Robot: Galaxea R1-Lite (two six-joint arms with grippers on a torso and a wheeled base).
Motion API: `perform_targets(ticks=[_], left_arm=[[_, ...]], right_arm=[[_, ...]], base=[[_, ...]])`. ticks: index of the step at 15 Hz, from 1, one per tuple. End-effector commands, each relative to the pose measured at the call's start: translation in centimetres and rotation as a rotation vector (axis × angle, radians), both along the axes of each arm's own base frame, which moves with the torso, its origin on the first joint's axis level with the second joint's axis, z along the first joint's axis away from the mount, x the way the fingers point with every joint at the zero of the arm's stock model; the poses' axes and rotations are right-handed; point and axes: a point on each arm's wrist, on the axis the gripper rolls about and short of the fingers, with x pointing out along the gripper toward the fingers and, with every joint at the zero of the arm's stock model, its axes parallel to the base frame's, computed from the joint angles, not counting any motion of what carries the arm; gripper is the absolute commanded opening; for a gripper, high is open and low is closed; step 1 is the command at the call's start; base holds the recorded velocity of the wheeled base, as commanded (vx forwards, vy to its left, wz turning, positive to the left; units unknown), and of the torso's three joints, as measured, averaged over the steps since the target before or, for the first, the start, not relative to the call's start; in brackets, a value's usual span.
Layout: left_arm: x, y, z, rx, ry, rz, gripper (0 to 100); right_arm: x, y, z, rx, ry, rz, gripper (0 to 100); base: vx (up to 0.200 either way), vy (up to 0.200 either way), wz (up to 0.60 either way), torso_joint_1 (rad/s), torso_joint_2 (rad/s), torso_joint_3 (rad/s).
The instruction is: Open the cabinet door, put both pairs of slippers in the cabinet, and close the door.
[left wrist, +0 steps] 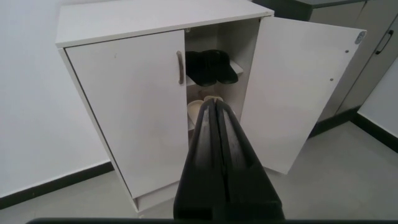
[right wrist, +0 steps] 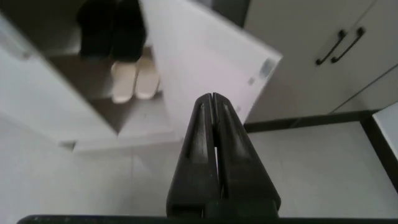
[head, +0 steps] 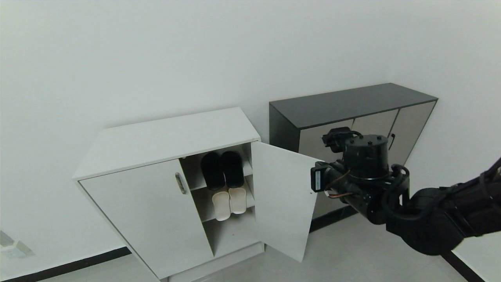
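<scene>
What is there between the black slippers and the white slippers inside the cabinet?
A white shelf board: the black slippers rest on it, and the white slippers lie on the shelf below. The head view shows it.

A plain white wall [head: 156,47] takes up the upper and left parts of the head view, evenly lit and with no hard shadows. Along its foot runs a black skirting strip [head: 78,263], seen at lower left and again at lower right. The floor [head: 352,250] is pale grey and smooth. Right of centre, against the wall, stands a low sideboard [head: 344,103] with a dark matte top and dark side. Its pale grey doors [head: 407,125] carry slim black handles [right wrist: 339,46]. A small white fitting [head: 13,246] sits low on the wall at far left.
</scene>
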Motion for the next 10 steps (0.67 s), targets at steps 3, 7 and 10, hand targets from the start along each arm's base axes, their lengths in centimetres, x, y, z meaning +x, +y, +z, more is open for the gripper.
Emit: perform_targets(ticks=[3,7,10], left_arm=[[0.0,0.0,0.0,0.0,0.0,0.0,0],[0.0,0.0,0.0,0.0,0.0,0.0,0],[0.0,0.0,0.0,0.0,0.0,0.0,0]], right_arm=[[4.7,-0.4,-1.4,0.005,0.004,-0.063,0],[7.6,-0.7,-1.6,0.011,0.008,-0.103,0],[8.8,-1.1,-2.1,0.014,0.014,-0.102,0]], base=[[0.0,0.0,0.0,0.0,0.0,0.0],[0.0,0.0,0.0,0.0,0.0,0.0],[0.0,0.0,0.0,0.0,0.0,0.0]])
